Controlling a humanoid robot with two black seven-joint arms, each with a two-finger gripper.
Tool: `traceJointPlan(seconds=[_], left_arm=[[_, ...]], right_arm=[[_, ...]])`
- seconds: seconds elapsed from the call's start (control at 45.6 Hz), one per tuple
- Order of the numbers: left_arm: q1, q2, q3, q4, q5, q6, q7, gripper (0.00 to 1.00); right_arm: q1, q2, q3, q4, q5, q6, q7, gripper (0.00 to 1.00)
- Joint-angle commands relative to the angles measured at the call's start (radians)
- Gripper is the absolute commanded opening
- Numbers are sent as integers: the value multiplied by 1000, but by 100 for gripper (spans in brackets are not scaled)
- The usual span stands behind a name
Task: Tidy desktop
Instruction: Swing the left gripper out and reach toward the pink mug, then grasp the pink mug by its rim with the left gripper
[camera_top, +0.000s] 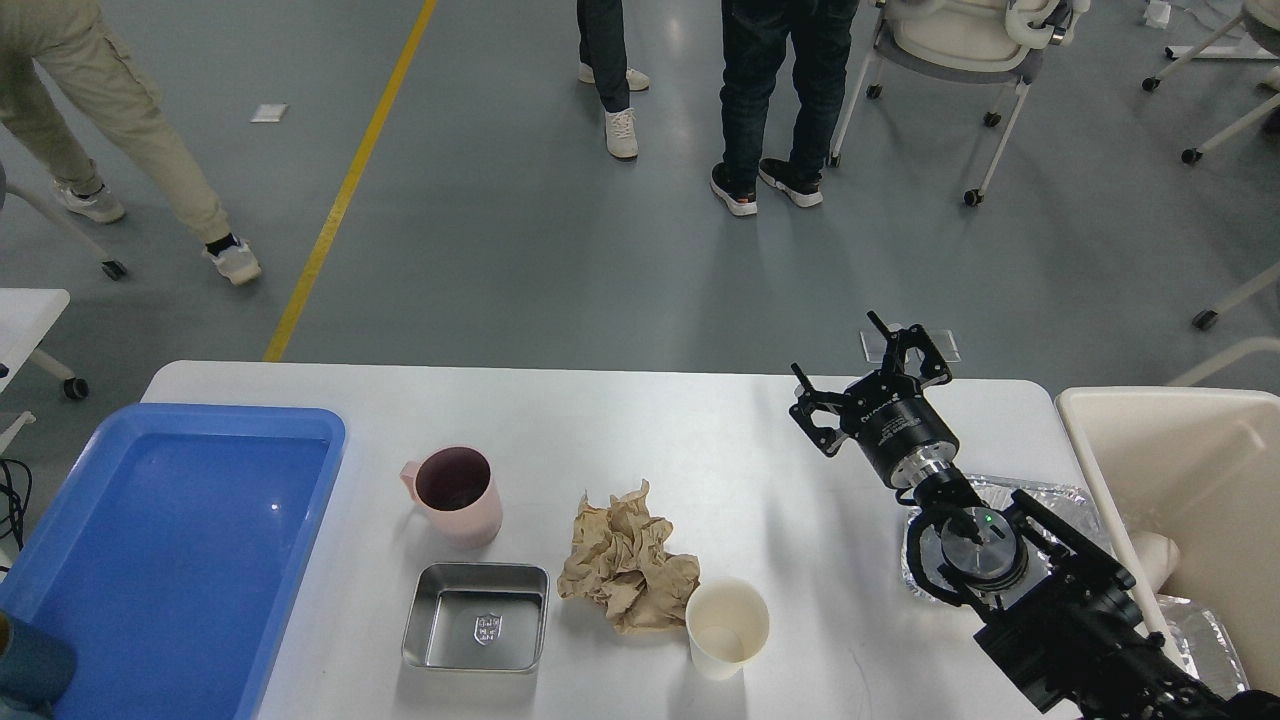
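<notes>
- The desk (700, 440), white with rounded corners, fills the lower half of the view and carries everything below.
- The right hand (868, 378) hovers above the far right part of the desk, its two fingers spread apart and nothing between them. Small white writing runs along its black body, too small to read.
- Just behind the hand, toward the near edge, a foil tray (1040, 500) lies under the arm, mostly hidden by it.
- Right of the hand, off the desk's end, stands a cream bin (1180, 470).
- Left of the hand and nearer the front edge, a paper cup (727, 627) stands upright, open and seemingly empty.
- A crumpled brown paper (625, 560) touches the cup's left side.
- Further left, a square steel tin (477, 630) sits flat, with a small shield emblem embossed in its floor; any lettering there cannot be read.
- Behind the tin, a pink mug (458, 495) stands upright with its handle to the left.
- Far left of the hand, a blue bin (170, 560) rests on the desk's left end.
- At the lower left corner a blue-grey shape shows; it is not the left hand.
- Beyond the desk, people's legs (770, 100) and wheeled chairs (960, 50) stand on the grey floor, which has a yellow line (350, 180).
</notes>
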Motion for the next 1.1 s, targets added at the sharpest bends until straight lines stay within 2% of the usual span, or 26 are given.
traceJointPlan(seconds=[0.0, 0.132, 0.285, 0.351, 0.614, 1.074], left_arm=[[-82, -50, 40, 0, 98, -34, 6, 97], [-241, -96, 196, 6, 238, -37, -16, 97], [-387, -122, 388, 26, 460, -35, -101, 96], [-437, -144, 449, 26, 542, -34, -117, 96], [-631, -257, 664, 26, 753, -34, -129, 95], [-987, -409, 1117, 20, 820, -35, -134, 94]], right_arm=[[2, 1, 0, 1, 0, 0, 0, 100], [3, 12, 0, 1, 0, 0, 0, 100], [8, 18, 0, 1, -3, 0, 0, 100], [9, 24, 0, 1, -12, 0, 0, 100], [9, 29, 0, 4, -17, 0, 0, 100], [9, 32, 0, 4, -23, 2, 0, 100]])
